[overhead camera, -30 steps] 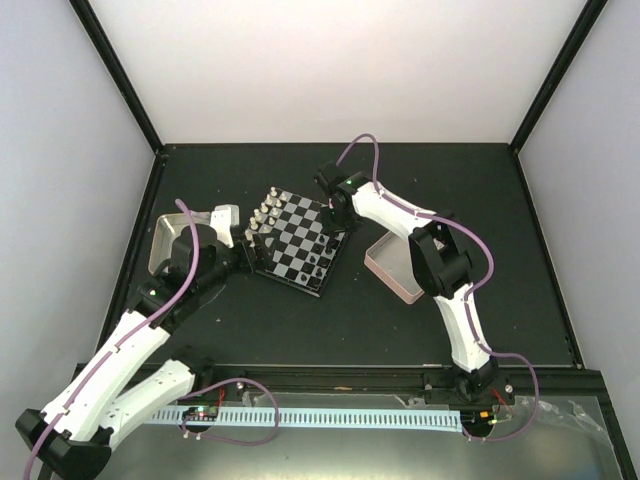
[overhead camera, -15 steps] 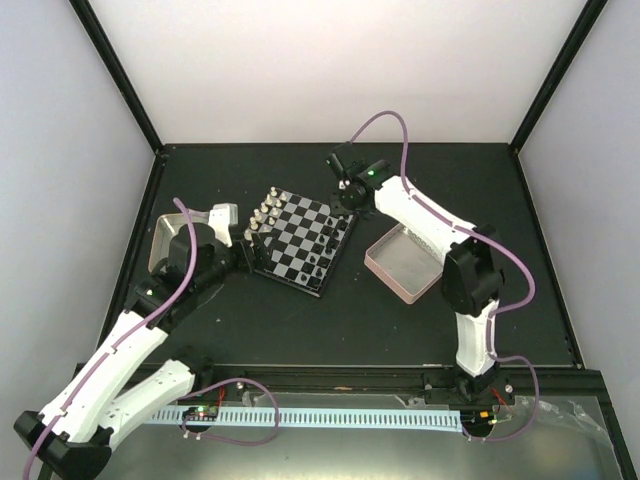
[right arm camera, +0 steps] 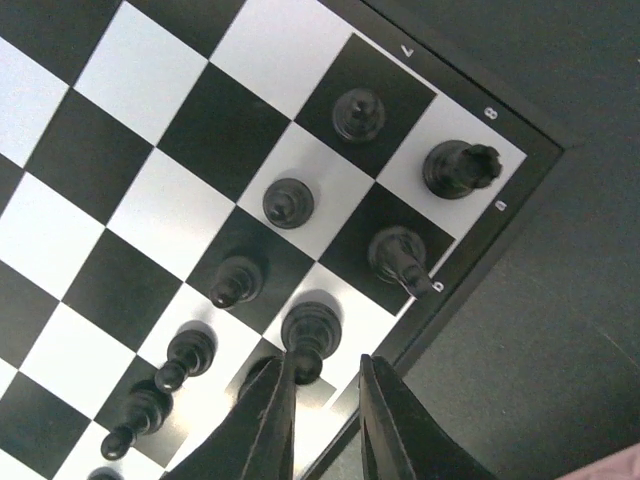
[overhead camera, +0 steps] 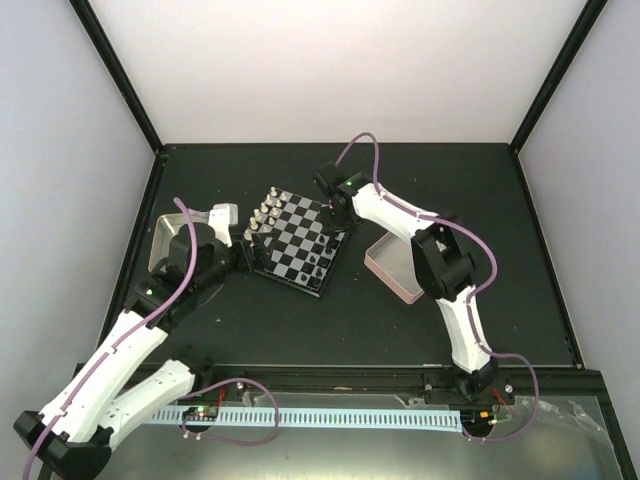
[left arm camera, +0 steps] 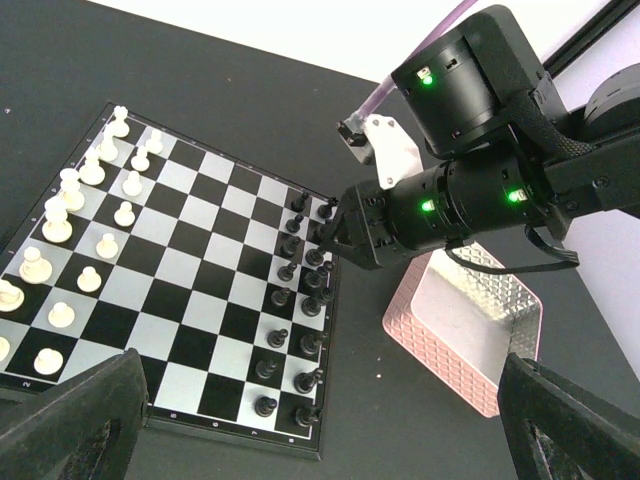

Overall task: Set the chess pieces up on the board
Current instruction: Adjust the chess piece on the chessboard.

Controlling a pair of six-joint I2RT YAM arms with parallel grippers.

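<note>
1. The right gripper [right arm camera: 327, 368] hangs over the board's [right arm camera: 150, 210] edge, its fingers [right arm camera: 272, 420] drawn close with a slim gap between them.
2. One black piece [right arm camera: 308, 335] sits at 11 o'clock of the gripper tip, touching or just beside the left finger. It is unclear whether it is pinched.
3. In the right wrist view more black pieces [right arm camera: 288, 202] stand upright on their squares at 10 to 1 o'clock of the tips. A rook [right arm camera: 460, 168] stands in the corner square.
4. In the top view the right gripper [overhead camera: 336, 215] is at the board's [overhead camera: 300, 240] 2 o'clock edge. The arm reaches in from 4 o'clock.
5. The left gripper [left arm camera: 320, 400] is spread wide with nothing between its fingers [left arm camera: 80, 420].
6. In the top view the left gripper [overhead camera: 246, 242] sits at the board's 9 o'clock edge, just beside the rim.
7. The board [left arm camera: 200, 280] lies flat near the middle of the desk [overhead camera: 450, 180], turned at an angle.
8. The black pieces [left arm camera: 300, 300] stand in two files along the edge by the right gripper [left arm camera: 335, 235].
9. The cream-white pieces [left arm camera: 90, 200] stand in two files along the opposite edge, at 10 o'clock of the board in the top view [overhead camera: 265, 215].
10. A pink tin [overhead camera: 388, 268] sits at 3 to 4 o'clock of the board, near but apart from it. In the left wrist view the pink tin [left arm camera: 470, 330] is open side up.
11. A metal tin [overhead camera: 160, 240] sits at 9 o'clock of the board, partly under the left arm.
</note>
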